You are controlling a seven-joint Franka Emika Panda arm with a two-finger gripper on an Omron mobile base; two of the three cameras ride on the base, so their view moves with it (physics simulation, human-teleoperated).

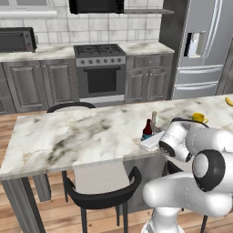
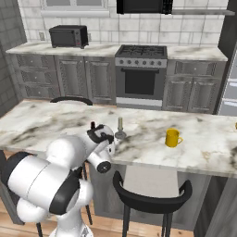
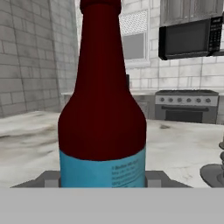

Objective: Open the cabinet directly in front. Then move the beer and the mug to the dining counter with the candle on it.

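I have the bottle [image 3: 103, 109] upright between my fingers [image 3: 153, 178], gripped low by its label so it won't tip. It stands on the marble surface [image 1: 68, 136] beside the candle [image 2: 120, 127]; the mug [image 2: 172, 138] is already there.

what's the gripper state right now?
Gripper: closed on the beer, bottle upright at the dining counter, beside the candle.

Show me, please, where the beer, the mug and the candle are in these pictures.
beer [image 3: 103, 109]: hand view, on the dark red body above the blue label.
mug [image 2: 172, 138]: right base view, on its yellow side.
candle [image 2: 120, 124]: right base view, on the pale stick.
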